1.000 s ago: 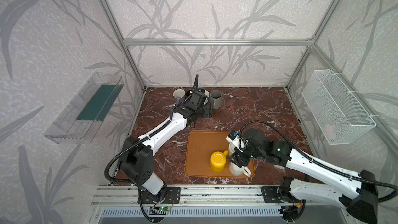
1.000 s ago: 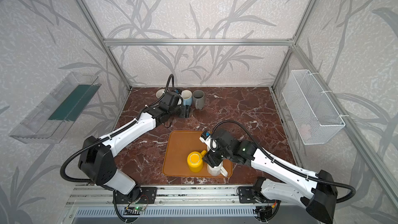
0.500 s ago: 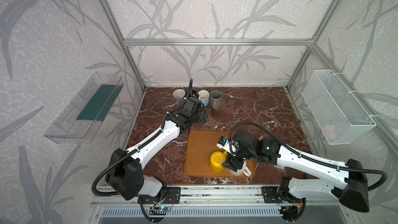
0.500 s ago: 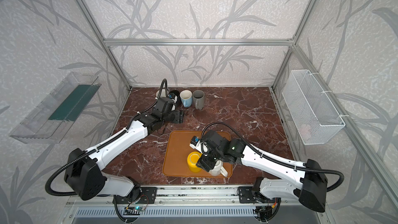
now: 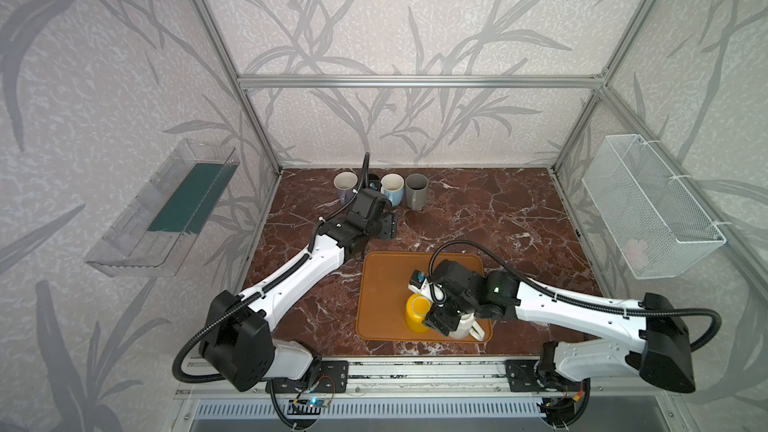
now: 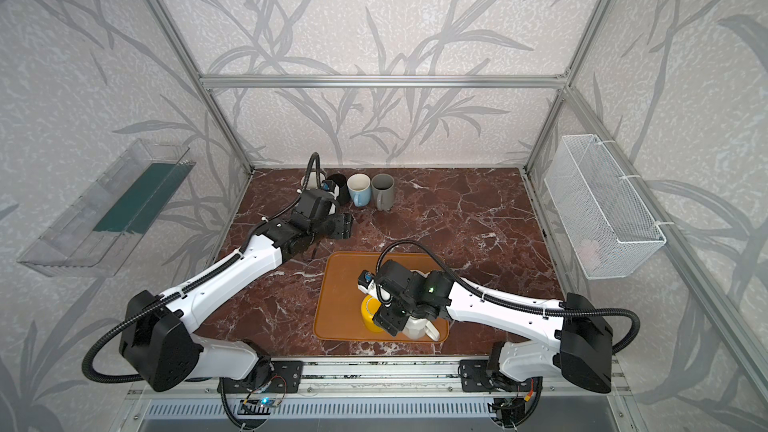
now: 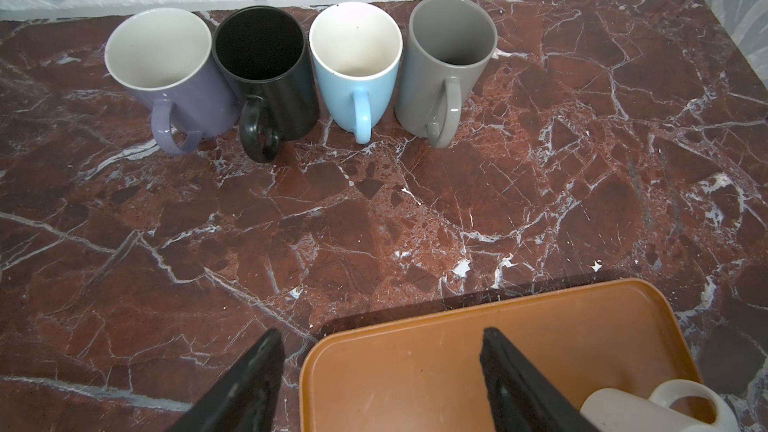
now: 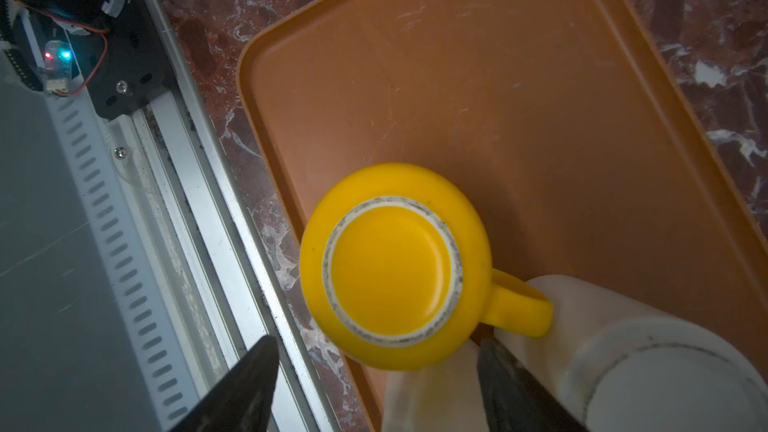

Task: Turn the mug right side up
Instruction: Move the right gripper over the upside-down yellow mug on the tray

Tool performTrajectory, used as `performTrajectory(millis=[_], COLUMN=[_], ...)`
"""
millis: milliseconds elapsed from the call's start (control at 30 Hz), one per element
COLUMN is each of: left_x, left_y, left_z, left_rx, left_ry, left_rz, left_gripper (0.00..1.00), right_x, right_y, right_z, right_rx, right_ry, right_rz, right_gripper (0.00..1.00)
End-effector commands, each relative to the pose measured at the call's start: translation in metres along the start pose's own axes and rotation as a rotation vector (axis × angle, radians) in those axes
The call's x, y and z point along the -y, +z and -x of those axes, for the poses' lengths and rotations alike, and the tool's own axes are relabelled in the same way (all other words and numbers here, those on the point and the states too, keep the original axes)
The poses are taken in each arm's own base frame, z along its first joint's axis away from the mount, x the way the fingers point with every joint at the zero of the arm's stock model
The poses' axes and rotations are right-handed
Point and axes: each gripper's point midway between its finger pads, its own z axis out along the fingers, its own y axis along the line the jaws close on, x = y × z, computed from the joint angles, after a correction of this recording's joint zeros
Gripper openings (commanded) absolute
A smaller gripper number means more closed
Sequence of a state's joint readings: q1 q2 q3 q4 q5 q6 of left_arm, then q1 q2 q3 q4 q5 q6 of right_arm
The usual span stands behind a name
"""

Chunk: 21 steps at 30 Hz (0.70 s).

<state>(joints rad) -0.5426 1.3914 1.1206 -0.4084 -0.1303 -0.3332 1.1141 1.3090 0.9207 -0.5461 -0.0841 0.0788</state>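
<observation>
The yellow mug (image 8: 395, 272) stands upside down near the edge of the orange tray (image 8: 498, 76). Its handle points at the upside-down white mug (image 8: 665, 367) just beside it.

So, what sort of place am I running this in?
Probably a staged robot test cell, not a real kitchen: an aluminium frame holding wallpapered panels, two arms bolted to a front rail, and a row of mugs on a marble-look tabletop.

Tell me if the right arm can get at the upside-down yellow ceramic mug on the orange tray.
Probably yes: the open right gripper hovers over the upside-down yellow mug, though the white mug crowds its handle side.
</observation>
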Motion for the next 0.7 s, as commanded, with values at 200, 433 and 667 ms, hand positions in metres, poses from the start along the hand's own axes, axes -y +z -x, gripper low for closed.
performTrajectory(millis=[200, 433, 667], left_x=[-0.006, -0.009, -0.009], left_y=[-0.009, -0.011, -0.012], left_z=[-0.003, -0.002, 0.0], left_rx=[0.003, 0.002, 0.008], left_ry=[0.009, 0.019, 0.024], left_rz=[0.024, 0.037, 0.038], left_gripper=[0.77, 0.77, 0.76], right_x=[-0.003, -0.013, -0.007], right_y=[0.008, 0.014, 0.023], right_z=[0.019, 0.015, 0.009], right_rx=[0.033, -0.038, -0.116], right_ry=[-0.036, -0.132, -0.211], right_rz=[-0.005, 0.057, 0.031], right_gripper=[0.81, 0.83, 0.89])
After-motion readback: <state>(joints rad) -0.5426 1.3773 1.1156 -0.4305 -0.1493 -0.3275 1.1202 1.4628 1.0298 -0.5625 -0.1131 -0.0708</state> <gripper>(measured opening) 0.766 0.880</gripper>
